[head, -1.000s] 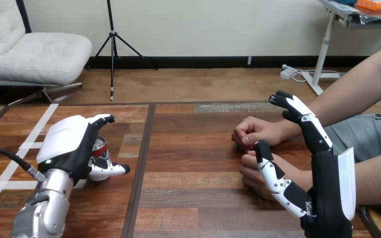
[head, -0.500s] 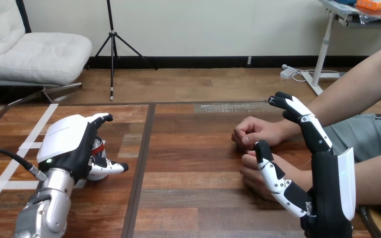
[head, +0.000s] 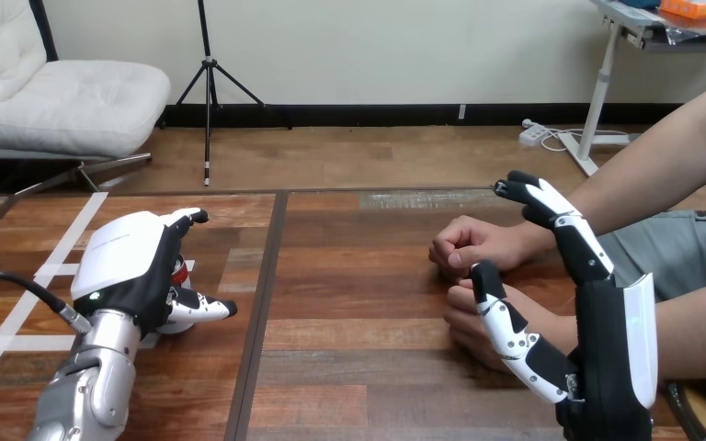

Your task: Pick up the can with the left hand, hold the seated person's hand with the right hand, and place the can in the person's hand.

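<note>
The can [head: 181,273] stands on the table at the left, a sliver of its red side and silver top showing. My left hand [head: 129,266] covers it from the near side, fingers [head: 188,219] reaching past its far side and the thumb [head: 204,309] along its near side, both fairly straight. My right hand [head: 607,349] stands open at the right, fingers [head: 552,209] raised. Its thumb [head: 501,317] is in front of the person's nearer hand [head: 462,319], which is a loose fist on the table. The person's farther hand [head: 473,245], also a fist, rests just beyond.
White tape lines [head: 55,276] mark the table's left part. A dark seam [head: 262,303] runs down the table between the can and the person's hands. The person's forearms [head: 662,165] come in from the right edge.
My left hand has slid a little further over the can, hiding more of it. My right hand and the person's hands have barely moved.
</note>
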You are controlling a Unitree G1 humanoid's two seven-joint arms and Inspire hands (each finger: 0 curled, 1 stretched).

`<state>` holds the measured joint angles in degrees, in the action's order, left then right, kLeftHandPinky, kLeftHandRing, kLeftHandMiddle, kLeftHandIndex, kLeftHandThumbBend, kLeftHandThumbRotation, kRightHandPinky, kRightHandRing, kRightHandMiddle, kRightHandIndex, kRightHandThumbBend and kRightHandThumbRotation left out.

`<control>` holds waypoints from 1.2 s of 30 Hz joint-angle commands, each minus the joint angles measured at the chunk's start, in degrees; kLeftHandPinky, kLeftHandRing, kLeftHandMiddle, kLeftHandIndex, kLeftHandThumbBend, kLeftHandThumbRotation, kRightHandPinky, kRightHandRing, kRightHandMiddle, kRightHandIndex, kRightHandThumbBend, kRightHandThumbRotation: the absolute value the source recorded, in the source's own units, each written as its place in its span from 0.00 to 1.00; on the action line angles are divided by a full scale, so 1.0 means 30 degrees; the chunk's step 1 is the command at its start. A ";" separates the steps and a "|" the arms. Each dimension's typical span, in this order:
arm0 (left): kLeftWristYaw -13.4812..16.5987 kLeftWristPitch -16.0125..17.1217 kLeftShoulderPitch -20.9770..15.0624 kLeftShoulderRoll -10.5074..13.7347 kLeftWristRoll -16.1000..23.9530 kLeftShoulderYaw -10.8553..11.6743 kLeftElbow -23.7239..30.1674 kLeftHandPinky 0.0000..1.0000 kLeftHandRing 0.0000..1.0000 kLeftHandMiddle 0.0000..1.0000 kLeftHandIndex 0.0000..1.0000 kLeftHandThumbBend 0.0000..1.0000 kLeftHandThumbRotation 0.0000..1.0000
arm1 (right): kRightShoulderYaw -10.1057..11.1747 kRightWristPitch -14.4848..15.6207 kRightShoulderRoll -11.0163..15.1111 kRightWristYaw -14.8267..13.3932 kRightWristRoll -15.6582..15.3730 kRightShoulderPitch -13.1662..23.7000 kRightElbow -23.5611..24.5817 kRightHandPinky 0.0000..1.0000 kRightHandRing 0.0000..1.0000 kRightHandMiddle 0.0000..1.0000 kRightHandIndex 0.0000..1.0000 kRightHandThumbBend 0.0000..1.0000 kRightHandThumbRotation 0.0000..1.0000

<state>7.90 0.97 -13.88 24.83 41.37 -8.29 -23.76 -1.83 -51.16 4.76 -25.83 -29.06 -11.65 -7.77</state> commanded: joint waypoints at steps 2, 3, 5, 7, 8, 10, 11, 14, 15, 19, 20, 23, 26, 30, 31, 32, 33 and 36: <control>0.0439 -0.0068 -0.1305 0.0633 0.0126 -0.0201 -0.0380 0.74 0.81 0.85 0.83 0.77 0.13 | 0.0125 -0.0284 0.0063 0.0043 0.0314 0.1096 0.0063 0.79 0.84 0.84 0.77 0.32 0.32; 0.0447 -0.0052 -0.1311 0.0638 0.0103 -0.0204 -0.0409 0.74 0.81 0.85 0.83 0.77 0.13 | 0.0137 -0.0316 0.0070 0.0028 0.0305 0.1113 0.0035 0.79 0.84 0.84 0.77 0.32 0.32; 0.0413 -0.0068 -0.1316 0.0634 0.0043 -0.0197 -0.0429 0.74 0.81 0.84 0.83 0.77 0.13 | 0.0152 -0.0343 0.0084 0.0025 0.0313 0.1127 0.0011 0.79 0.84 0.84 0.77 0.32 0.31; 0.0364 -0.0107 -0.1315 0.0623 -0.0005 -0.0188 -0.0420 0.74 0.81 0.84 0.83 0.76 0.12 | 0.0158 -0.0337 0.0093 0.0042 0.0336 0.1121 0.0015 0.78 0.84 0.84 0.77 0.32 0.31; 0.0332 -0.0149 -0.1310 0.0612 -0.0026 -0.0178 -0.0406 0.74 0.81 0.84 0.83 0.76 0.12 | 0.0152 -0.0345 0.0106 0.0071 0.0379 0.1125 0.0003 0.78 0.84 0.84 0.77 0.32 0.31; 0.0309 -0.0195 -0.1308 0.0600 -0.0044 -0.0173 -0.0393 0.74 0.81 0.84 0.82 0.76 0.12 | 0.0144 -0.0356 0.0121 0.0105 0.0429 0.1132 -0.0012 0.78 0.84 0.84 0.77 0.32 0.31; 0.0291 -0.0223 -0.1302 0.0586 -0.0074 -0.0159 -0.0386 0.74 0.81 0.84 0.82 0.76 0.12 | 0.0138 -0.0349 0.0123 0.0129 0.0460 0.1129 -0.0009 0.78 0.84 0.84 0.77 0.32 0.31; 0.0201 -0.0340 -0.1280 0.0557 -0.0144 -0.0135 -0.0315 0.73 0.80 0.84 0.82 0.75 0.11 | 0.0134 -0.0312 0.0102 0.0171 0.0501 0.1122 0.0016 0.78 0.84 0.84 0.77 0.32 0.31; 0.0146 -0.0403 -0.1268 0.0549 -0.0165 -0.0130 -0.0265 0.72 0.80 0.83 0.82 0.75 0.11 | 0.0136 -0.0296 0.0088 0.0181 0.0508 0.1119 0.0029 0.78 0.84 0.84 0.77 0.32 0.31; -0.0027 -0.0614 -0.1234 0.0561 -0.0175 -0.0162 -0.0119 0.71 0.79 0.83 0.81 0.75 0.10 | 0.0132 -0.0253 0.0049 0.0241 0.0567 0.1105 0.0060 0.78 0.83 0.83 0.77 0.32 0.30; -0.0059 -0.0653 -0.1213 0.0562 -0.0187 -0.0159 -0.0062 0.70 0.78 0.83 0.81 0.74 0.10 | 0.0134 -0.0242 0.0051 0.0258 0.0563 0.1096 0.0075 0.78 0.83 0.83 0.76 0.32 0.30; -0.0089 -0.0726 -0.1186 0.0557 -0.0213 -0.0163 0.0017 0.69 0.77 0.82 0.80 0.74 0.09 | 0.0153 -0.0215 0.0057 0.0301 0.0546 0.1083 0.0105 0.78 0.84 0.83 0.76 0.32 0.30; -0.0065 -0.0737 -0.1184 0.0565 -0.0222 -0.0183 0.0020 0.67 0.75 0.80 0.79 0.74 0.09 | 0.0163 -0.0164 0.0052 0.0336 0.0539 0.1080 0.0151 0.78 0.84 0.83 0.76 0.32 0.30; 0.0043 -0.0614 -0.1162 0.0555 -0.0318 -0.0156 0.0003 0.65 0.74 0.78 0.78 0.74 0.08 | 0.0183 -0.0204 0.0077 0.0325 0.0528 0.1115 0.0111 0.78 0.84 0.83 0.76 0.32 0.30; 0.0062 -0.0591 -0.1159 0.0548 -0.0347 -0.0145 0.0000 0.64 0.73 0.78 0.77 0.74 0.07 | 0.0190 -0.0224 0.0086 0.0316 0.0520 0.1128 0.0089 0.78 0.84 0.83 0.76 0.32 0.30; 0.0079 -0.0565 -0.1142 0.0543 -0.0381 -0.0132 0.0023 0.64 0.73 0.78 0.77 0.74 0.07 | 0.0196 -0.0260 0.0095 0.0305 0.0521 0.1153 0.0053 0.78 0.84 0.83 0.76 0.32 0.30; 0.0090 -0.0553 -0.1136 0.0541 -0.0398 -0.0130 0.0029 0.63 0.72 0.77 0.76 0.75 0.07 | 0.0199 -0.0282 0.0099 0.0298 0.0523 0.1173 0.0025 0.78 0.84 0.83 0.76 0.32 0.30; 0.0080 -0.0584 -0.1131 0.0535 -0.0416 -0.0133 0.0058 0.62 0.71 0.76 0.75 0.75 0.06 | 0.0208 -0.0304 0.0097 0.0283 0.0534 0.1195 -0.0017 0.79 0.84 0.82 0.76 0.31 0.29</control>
<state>8.35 -0.89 -15.18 25.05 40.84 -8.36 -24.47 -1.68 -51.16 4.76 -24.99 -27.94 -11.65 -7.77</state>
